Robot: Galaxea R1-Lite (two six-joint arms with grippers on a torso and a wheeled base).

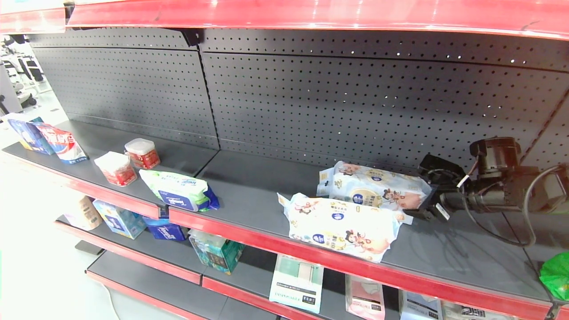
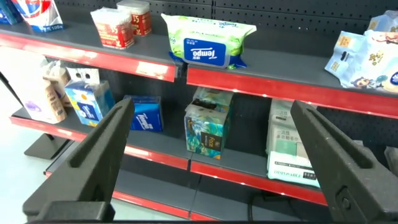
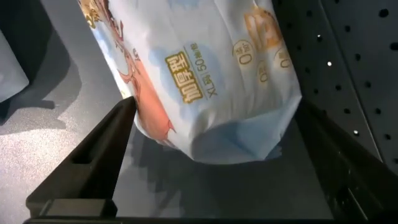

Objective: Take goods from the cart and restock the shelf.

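Observation:
Two white printed soft packs lie on the dark shelf (image 1: pixel 249 178): a front pack (image 1: pixel 342 226) at the red edge and a back pack (image 1: pixel 378 186) behind it. My right gripper (image 1: pixel 424 202) is at the right end of the back pack. In the right wrist view that pack (image 3: pixel 211 74) rests on the shelf, its end between the spread fingers (image 3: pixel 93 168) of the open right gripper (image 3: pixel 214 124). My left gripper (image 2: pixel 211 106) is open and holds nothing. It hangs in front of the lower shelves.
A green-white wipes pack (image 1: pixel 180 190), two small red-and-white tubs (image 1: pixel 116 168) and blue-red bags (image 1: pixel 58 142) stand further left. A green bag (image 1: pixel 555 275) lies at the right edge. Lower shelves hold a teal box (image 2: pixel 208 124), a blue pack (image 2: pixel 146 115) and other goods. A pegboard wall backs the shelf.

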